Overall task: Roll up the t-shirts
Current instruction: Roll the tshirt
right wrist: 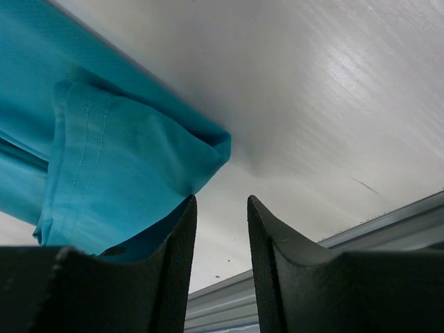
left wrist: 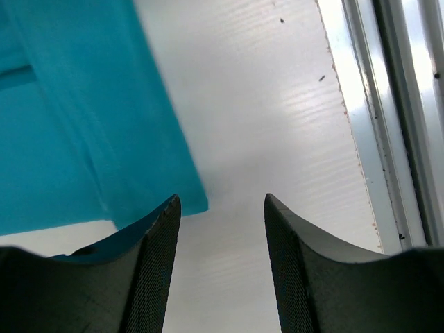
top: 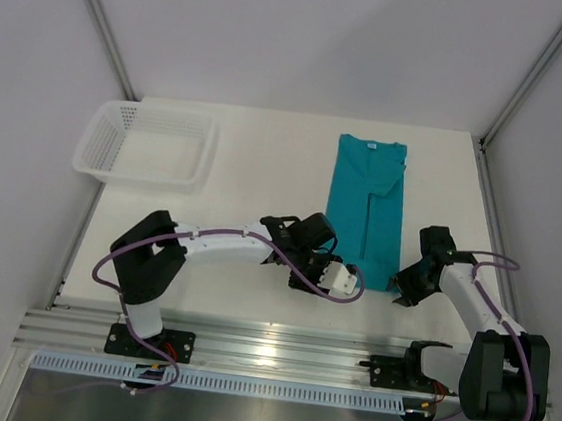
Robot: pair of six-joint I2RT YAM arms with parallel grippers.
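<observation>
The teal t-shirt (top: 367, 205) lies folded into a long narrow strip on the white table, collar and white label at the far end, hem toward me. My left gripper (top: 346, 281) is open at the hem's left corner. In the left wrist view the shirt (left wrist: 83, 125) fills the upper left, and the open gripper (left wrist: 222, 201) has bare table between its fingers. My right gripper (top: 401, 292) is open at the hem's right corner. In the right wrist view the folded shirt corner (right wrist: 125, 152) lies just left of the gripper (right wrist: 222, 201), with nothing between the fingers.
A white mesh basket (top: 147, 144) stands at the back left of the table. The aluminium rail (top: 266, 350) runs along the near edge and also shows in the left wrist view (left wrist: 395, 125) and the right wrist view (right wrist: 388, 229). White walls enclose the table.
</observation>
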